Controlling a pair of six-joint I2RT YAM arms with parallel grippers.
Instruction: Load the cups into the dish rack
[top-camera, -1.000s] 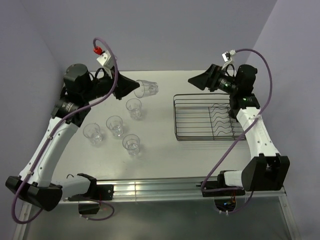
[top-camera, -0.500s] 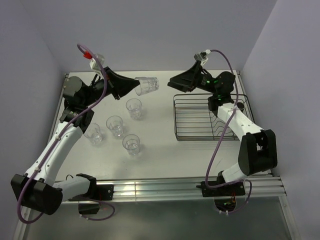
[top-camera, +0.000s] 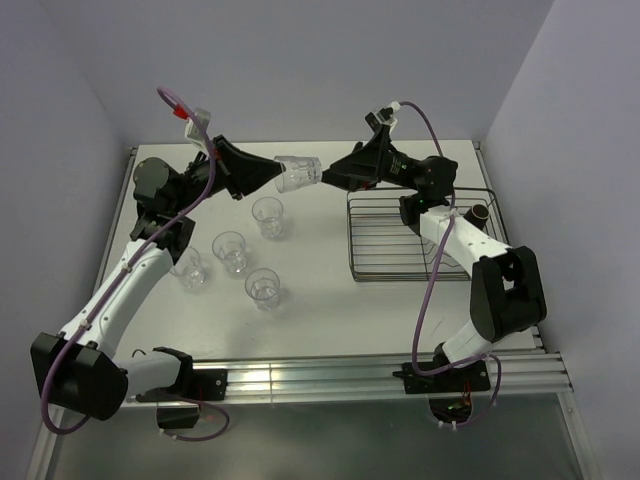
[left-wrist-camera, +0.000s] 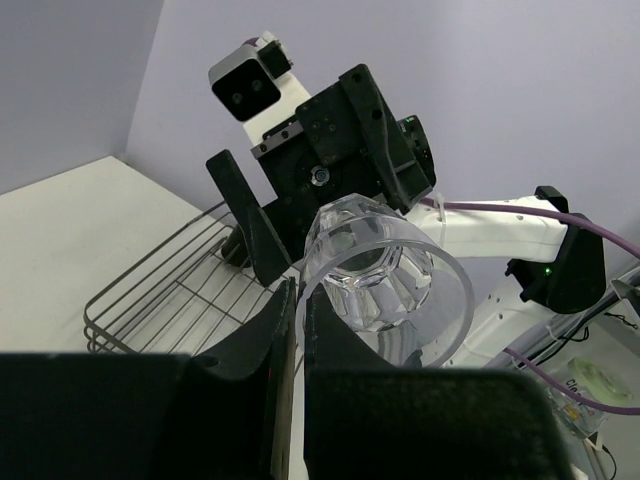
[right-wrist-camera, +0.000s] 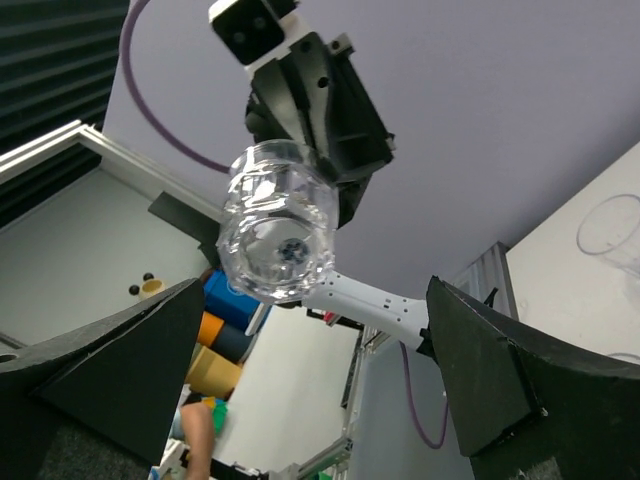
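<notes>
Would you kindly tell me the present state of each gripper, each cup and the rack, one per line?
Held tumbler: in the air, lying on its side.
Left gripper: shut on the held tumbler's rim.
Right gripper: open, at the held tumbler's base.
Dish rack: on the table, no tumbler in it.
Four other tumblers: upright on the table, left of the dish rack.
</notes>
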